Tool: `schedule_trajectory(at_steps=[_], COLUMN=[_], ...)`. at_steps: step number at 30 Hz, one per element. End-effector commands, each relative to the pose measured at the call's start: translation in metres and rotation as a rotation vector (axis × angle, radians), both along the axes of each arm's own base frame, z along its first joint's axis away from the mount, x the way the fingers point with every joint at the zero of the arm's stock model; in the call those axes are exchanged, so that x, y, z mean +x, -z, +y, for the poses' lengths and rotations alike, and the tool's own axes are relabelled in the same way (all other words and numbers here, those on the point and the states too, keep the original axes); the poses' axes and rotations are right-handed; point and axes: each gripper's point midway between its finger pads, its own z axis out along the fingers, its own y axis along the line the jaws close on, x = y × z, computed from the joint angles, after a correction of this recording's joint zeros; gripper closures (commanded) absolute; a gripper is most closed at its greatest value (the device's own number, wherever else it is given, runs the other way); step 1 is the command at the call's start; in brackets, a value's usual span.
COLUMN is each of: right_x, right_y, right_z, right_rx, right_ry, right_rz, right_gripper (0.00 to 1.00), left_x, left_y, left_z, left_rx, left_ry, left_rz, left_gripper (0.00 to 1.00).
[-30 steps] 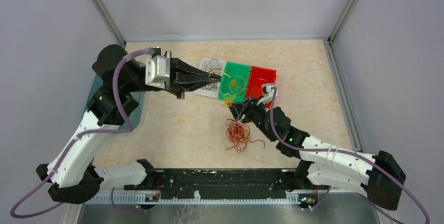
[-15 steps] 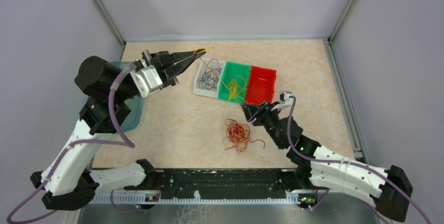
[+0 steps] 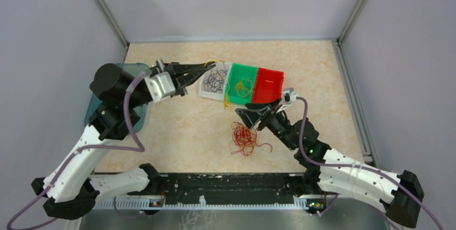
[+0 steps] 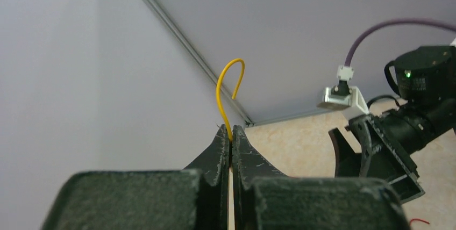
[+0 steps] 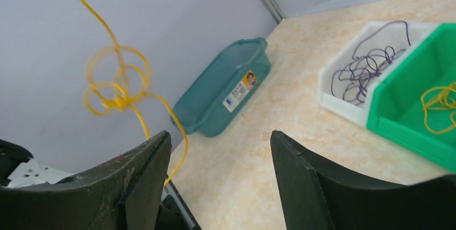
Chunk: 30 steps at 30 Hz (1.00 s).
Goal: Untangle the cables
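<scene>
Your left gripper point(image 4: 231, 135) has its fingers pressed tight together on the yellow cable point(image 4: 219, 90), whose free end curls up above the tips. Compared with half a second ago, this gripper sits lower and a little further right. It is now just at the left edge of the white bin point(image 3: 206, 88), whereas before it was raised behind the bin. From the pinch the yellow cable trails toward the green bin point(image 3: 237, 71), where yellow loops lie. A short yellow stretch now hangs over the bins' near edge, which it did not do before.

Your right gripper point(image 3: 249, 116) has shifted left since that frame. It stands between the bins and the red tangle point(image 3: 244, 137), with its jaws spread wide and nothing gripped between them. In its wrist view the yellow cable dangles in a knot of loops just beside one finger. Whether it touches that finger, you cannot tell.

The red tangle lies where it was on the table point(image 3: 177, 128), near your right gripper. The purple cables point(image 3: 215, 79) rest in the white bin as before, and the red bin point(image 3: 272, 77) has not moved. The teal container point(image 5: 223, 96) stands by the left wall, partly under your left arm.
</scene>
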Motion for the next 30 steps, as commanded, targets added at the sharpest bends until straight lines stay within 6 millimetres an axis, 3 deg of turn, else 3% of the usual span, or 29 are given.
schedule_trajectory(at_steps=[1, 5, 10, 14, 18, 24, 30], right_x=[-0.009, 0.005, 0.039, 0.048, 0.05, 0.048, 0.049], right_y=[-0.059, -0.05, -0.006, 0.018, 0.038, 0.049, 0.053], right_z=[-0.003, -0.021, -0.065, -0.091, -0.115, -0.133, -0.136], right_rx=[0.093, 0.086, -0.079, -0.17, -0.203, -0.21, -0.232], right_ry=[-0.027, 0.065, 0.369, 0.51, 0.626, 0.69, 0.698], right_rz=[-0.111, -0.072, 0.09, 0.157, 0.218, 0.223, 0.213], right_gripper=[0.3, 0.31, 0.34, 0.34, 0.35, 0.37, 0.37], left_x=[0.019, 0.048, 0.085, 0.109, 0.146, 0.211, 0.259], left_y=[0.035, 0.063, 0.087, 0.109, 0.135, 0.165, 0.179], left_z=[-0.014, -0.02, -0.033, -0.049, -0.058, -0.067, -0.081], left_rx=[0.067, 0.128, 0.147, 0.176, 0.215, 0.278, 0.278], left_ry=[-0.021, -0.119, -0.215, -0.237, -0.302, -0.37, -0.41], left_rz=[0.048, 0.059, 0.064, 0.062, 0.033, -0.003, -0.005], left_gripper=[1.0, 1.0, 1.0, 1.0, 1.0, 1.0, 1.0])
